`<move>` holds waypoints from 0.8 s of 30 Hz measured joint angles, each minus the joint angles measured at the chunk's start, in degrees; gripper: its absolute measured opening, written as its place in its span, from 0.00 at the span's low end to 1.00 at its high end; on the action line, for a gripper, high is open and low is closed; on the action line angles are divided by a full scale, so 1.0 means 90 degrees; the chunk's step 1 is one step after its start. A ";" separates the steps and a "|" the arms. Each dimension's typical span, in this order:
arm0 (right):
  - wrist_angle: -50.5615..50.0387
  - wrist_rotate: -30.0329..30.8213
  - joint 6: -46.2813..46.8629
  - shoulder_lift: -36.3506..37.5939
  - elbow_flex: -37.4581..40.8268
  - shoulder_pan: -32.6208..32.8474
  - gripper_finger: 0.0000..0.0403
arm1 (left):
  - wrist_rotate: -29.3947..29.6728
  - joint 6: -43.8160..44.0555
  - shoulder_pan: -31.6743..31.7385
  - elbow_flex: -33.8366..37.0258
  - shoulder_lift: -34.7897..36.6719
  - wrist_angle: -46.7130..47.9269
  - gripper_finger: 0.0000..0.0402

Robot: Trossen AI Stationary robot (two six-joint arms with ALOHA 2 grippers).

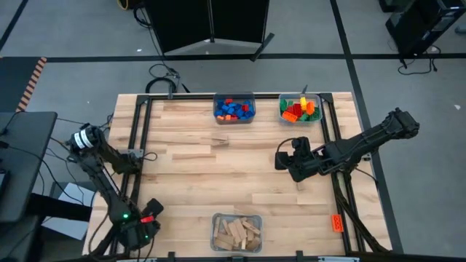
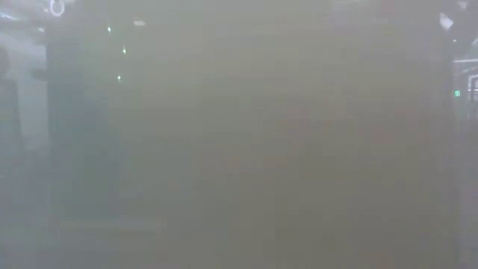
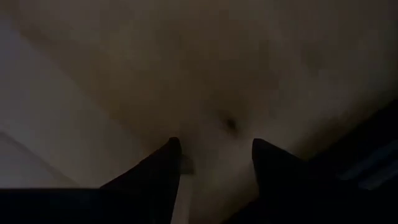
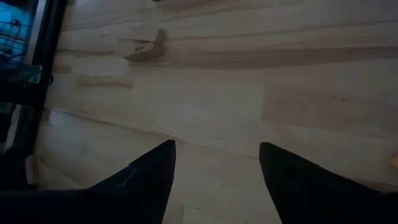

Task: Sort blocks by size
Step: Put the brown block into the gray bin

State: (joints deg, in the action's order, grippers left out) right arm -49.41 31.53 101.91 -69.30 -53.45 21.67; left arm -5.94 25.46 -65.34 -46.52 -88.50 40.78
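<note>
Right gripper (image 1: 282, 159) over mid-table, jaws apart, empty | left gripper (image 3: 214, 163) by table's left edge, jaws apart

High view straight down over table (image 1: 240, 182); low view fogged; wrist views close above tabletop.

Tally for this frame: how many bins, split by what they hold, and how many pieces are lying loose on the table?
Bin of mostly blue bricks: 1
Bin of mixed red, green, yellow and orange bricks: 1
Bin of tan wooden blocks: 1
Loose wooden blocks: 2
Small orange piece by the right rail: 1
Total: 6
</note>
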 joint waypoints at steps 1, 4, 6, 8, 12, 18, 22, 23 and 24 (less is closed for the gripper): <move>0.0000 0.0005 0.0000 0.0000 0.0000 0.0000 0.61 | 0.0041 0.0005 -0.0001 0.0000 -0.0062 0.0108 0.51; -0.0023 0.0006 -0.0005 0.0000 0.0000 0.0000 0.61 | 0.0108 0.0165 0.0009 -0.0012 -0.0172 0.0365 0.51; -0.0052 0.0007 -0.0005 0.0000 0.0000 0.0000 0.61 | 0.0101 0.0177 0.0034 -0.0022 -0.0185 0.0406 0.51; -0.0066 0.0007 -0.0005 0.0000 0.0000 -0.0002 0.61 | 0.0148 0.0177 0.0036 -0.0022 -0.0187 0.0411 0.51; -0.0078 0.0007 -0.0035 0.0000 0.0000 -0.0002 0.61 | 0.0276 0.0144 0.0044 -0.0080 -0.0197 0.0455 0.51; -0.0097 0.0005 -0.0053 0.0000 0.0000 -0.0002 0.61 | 0.0858 -0.0158 0.0046 -0.0379 -0.0195 0.0869 0.51; -0.0100 0.0005 -0.0113 0.0000 0.0000 -0.0002 0.61 | 0.0773 -0.0158 0.0051 -0.0342 -0.0195 0.1137 0.51; -0.0098 0.0005 -0.0126 0.0000 0.0000 -0.0002 0.61 | 0.0708 -0.0161 0.0050 -0.0303 -0.0197 0.1148 0.51; -0.0098 0.0005 -0.0131 0.0000 0.0000 -0.0002 0.61 | 0.0682 -0.0187 0.0049 -0.0266 -0.0197 0.1139 0.51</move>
State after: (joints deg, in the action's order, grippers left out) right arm -50.29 31.57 100.73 -69.30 -53.45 21.65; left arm 0.20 23.77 -64.90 -48.91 -90.28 51.04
